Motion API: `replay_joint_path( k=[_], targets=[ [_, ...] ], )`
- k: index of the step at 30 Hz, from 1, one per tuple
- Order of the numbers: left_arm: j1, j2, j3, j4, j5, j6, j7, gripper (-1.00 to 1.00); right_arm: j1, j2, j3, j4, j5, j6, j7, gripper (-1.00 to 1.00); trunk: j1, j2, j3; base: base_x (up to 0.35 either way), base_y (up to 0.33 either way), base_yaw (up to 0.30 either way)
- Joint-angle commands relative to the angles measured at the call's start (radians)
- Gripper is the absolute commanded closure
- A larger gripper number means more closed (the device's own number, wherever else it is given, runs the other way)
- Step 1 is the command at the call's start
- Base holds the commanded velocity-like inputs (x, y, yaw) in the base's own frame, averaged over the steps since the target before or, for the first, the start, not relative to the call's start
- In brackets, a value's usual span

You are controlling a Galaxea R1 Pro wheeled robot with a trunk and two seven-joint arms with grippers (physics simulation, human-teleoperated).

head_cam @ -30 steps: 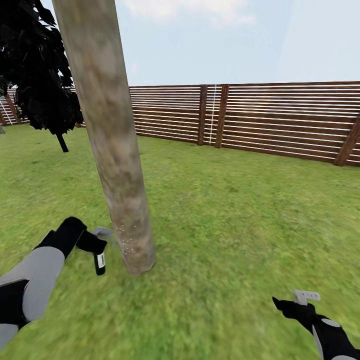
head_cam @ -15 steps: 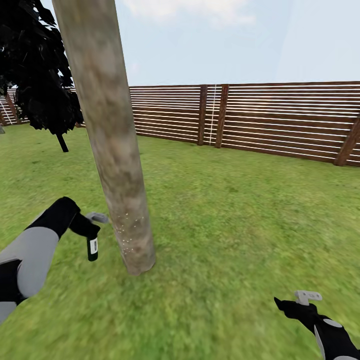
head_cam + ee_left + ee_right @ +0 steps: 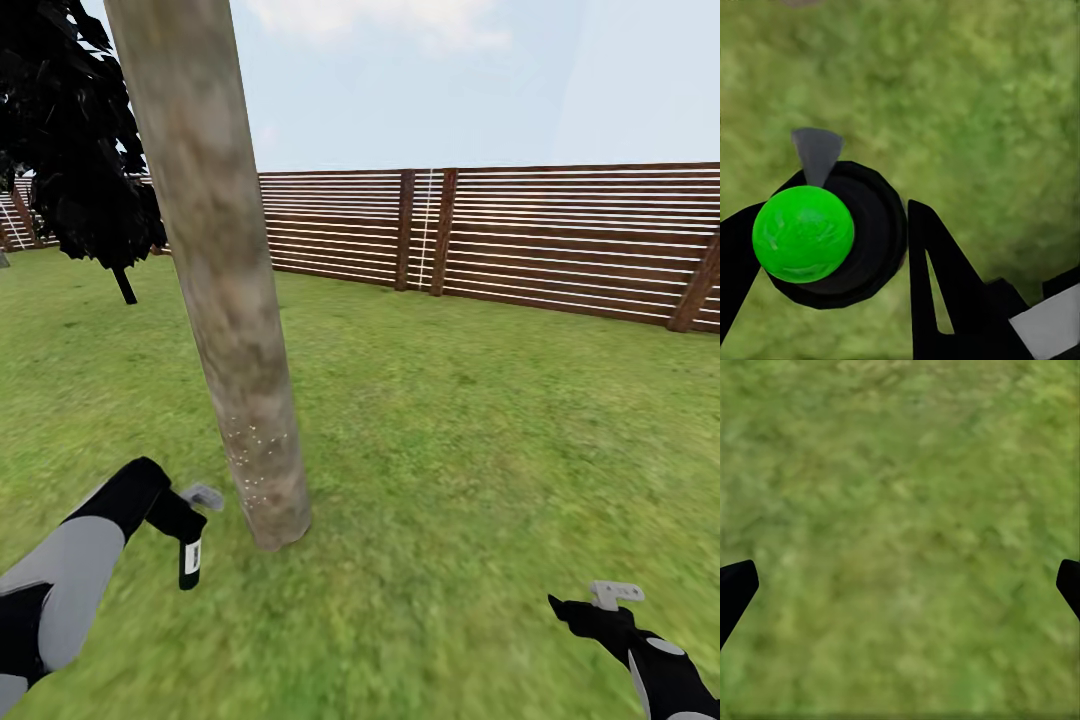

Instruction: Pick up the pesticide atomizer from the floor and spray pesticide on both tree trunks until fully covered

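Item 1, the garden: grass lawn (image 3: 480, 430) bounded by a brown slatted fence (image 3: 560, 240). A dark-leaved thin-trunked tree (image 3: 80, 150) stands far off on my left.

Item 2, tree trunk (image 3: 225, 280): thick, mottled grey-brown, leaning, rooted just ahead and to the left of centre. A scatter of white pesticide specks (image 3: 255, 455) sits on its lower part only; everything above looks bare, so I judge coverage far from complete.

Item 3, left arm (image 3: 90, 540): low at my left, reaching toward the trunk base.

Item 4, right arm (image 3: 650, 660): low at my right, well apart from the trunk and over bare grass.

Item 5, pesticide atomizer (image 3: 190, 560): held by the left gripper (image 3: 840, 247), long axis close to vertical, body hanging down. Its green cap (image 3: 802, 234) faces the left wrist camera, gripper fingers clamped on either side of the dark bottle.

Key relation: the trunk lies just to the right of the atomizer and slightly ahead. The left arm is the nearer one, and I would have to carry the nozzle upward along the trunk's lean.

Item 6, right gripper (image 3: 900, 585): spread wide, nothing between the fingers.

Item 7, markings: a small white label on the bottle, too small to read. No other writing seen.
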Motion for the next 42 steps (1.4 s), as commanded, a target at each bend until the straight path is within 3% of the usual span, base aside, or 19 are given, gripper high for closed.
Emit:
replay_joint_path(
  k=[1, 5, 11, 14, 16, 17, 21, 23, 25, 26, 27, 28, 30, 32, 37, 42],
  targets=[
    [-0.001, 0.0, 0.009, -0.004, -0.006, 0.008, -0.006, 1.0, -0.001, 0.001, -0.008, -0.002, 0.007, 0.002, 0.009, -1.0, 0.0, 0.0, -0.001, 0.0, 0.0, 0.0],
    [-0.028, 0.004, 0.01, -0.033, -0.008, 0.02, -0.009, 1.0, -0.001, 0.001, -0.007, -0.002, 0.007, 0.002, 0.009, -1.0, 0.0, 0.0, -0.001, 0.0, 0.0, 0.0],
    [-0.162, 0.009, 0.004, -0.091, -0.017, 0.096, -0.017, 1.0, -0.001, 0.001, -0.008, -0.002, 0.007, 0.002, 0.009, -1.0, 0.0, 0.0, -0.001, 0.0, 0.0, 0.0],
    [-0.161, 0.01, -0.001, -0.09, -0.021, 0.1, -0.005, 1.0, -0.001, 0.001, -0.008, -0.002, 0.007, 0.002, 0.009, -1.0, 0.0, 0.0, -0.001, 0.0, 0.0, 0.0],
    [-0.14, 0.006, 0.002, -0.076, -0.014, 0.098, 0.054, 1.0, -0.001, 0.001, -0.007, -0.002, 0.007, 0.002, 0.009, -1.0, 0.0, 0.0, -0.001, 0.0, 0.0, 0.0],
    [-0.096, 0.001, 0.008, -0.07, -0.002, 0.096, 0.103, 1.0, -0.001, 0.001, -0.007, -0.002, 0.007, 0.002, 0.009, -1.0, 0.0, 0.0, -0.001, 0.0, 0.0, 0.0],
    [-0.009, -0.022, 0.012, -0.053, 0.082, 0.091, 0.157, 1.0, -0.001, 0.001, -0.008, -0.002, 0.007, 0.002, 0.009, -1.0, 0.0, 0.0, -0.001, 0.0, 0.0, 0.0],
    [0.026, -0.036, 0.014, -0.041, 0.147, 0.09, 0.225, 1.0, -0.001, 0.001, -0.007, -0.002, 0.007, 0.002, 0.009, -1.0, 0.0, 0.0, -0.001, 0.0, 0.0, 0.0],
    [0.044, -0.046, 0.014, -0.026, 0.242, 0.09, 0.269, 1.0, -0.001, 0.001, -0.006, -0.002, 0.008, 0.002, 0.009, -1.0, 0.0, 0.0, -0.001, 0.0, 0.0, 0.0],
    [0.05, -0.057, 0.014, -0.021, 0.298, 0.09, 0.321, 1.0, -0.001, 0.001, -0.006, -0.002, 0.008, 0.002, 0.009, -1.0, 0.0, 0.0, -0.001, 0.0, 0.0, 0.0],
    [0.063, -0.071, 0.014, -0.016, 0.348, 0.089, 0.42, 1.0, -0.001, 0.001, -0.006, -0.002, 0.008, 0.002, 0.009, -1.0, 0.0, 0.0, -0.001, 0.0, 0.0, 0.0],
    [0.077, -0.08, 0.014, -0.014, 0.375, 0.087, 0.478, 1.0, -0.001, 0.001, -0.006, -0.002, 0.008, 0.002, 0.009, -1.0, 0.0, 0.0, -0.001, 0.0, 0.0, 0.0],
    [0.098, -0.093, 0.013, -0.016, 0.425, 0.061, 0.528, 1.0, -0.001, 0.001, -0.006, -0.001, 0.008, 0.002, 0.009, -1.0, 0.0, 0.0, -0.001, 0.0, 0.0, 0.0],
    [0.104, -0.096, 0.014, -0.023, 0.454, 0.037, 0.543, 1.0, -0.001, 0.002, -0.006, 0.0, 0.008, 0.002, 0.009, -1.0, 0.0, 0.0, -0.001, 0.0, 0.0, 0.0],
    [0.105, -0.11, 0.017, -0.029, 0.478, 0.035, 0.55, 1.0, -0.001, 0.001, -0.006, 0.0, 0.008, 0.002, 0.009, -1.0, 0.0, 0.0, -0.001, 0.0, 0.0, 0.0],
    [0.09, -0.086, 0.012, -0.047, 0.502, 0.044, 0.548, 1.0, -0.001, 0.001, -0.008, -0.001, 0.007, 0.002, 0.009, -1.0, 0.0, 0.0, -0.001, 0.0, 0.0, 0.0]
  ],
)
